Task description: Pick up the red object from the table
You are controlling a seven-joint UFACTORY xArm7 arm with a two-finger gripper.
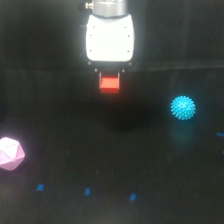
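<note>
Exterior view, my single arm over the table [150,165]. The gripper [109,76] hangs at the far centre with the red object [109,83] directly beneath its white body; the fingers show as thin pale strips on both sides of it, but I cannot tell whether they are closed on the block or merely beside it. A soft shadow lies nearer on the surface, which I judge to mean the block is already lifted. Pink polyhedron [10,153] sits near left; cyan spiky ball [183,107] right, both well apart. Remaining: confirm a secure hold.
</note>
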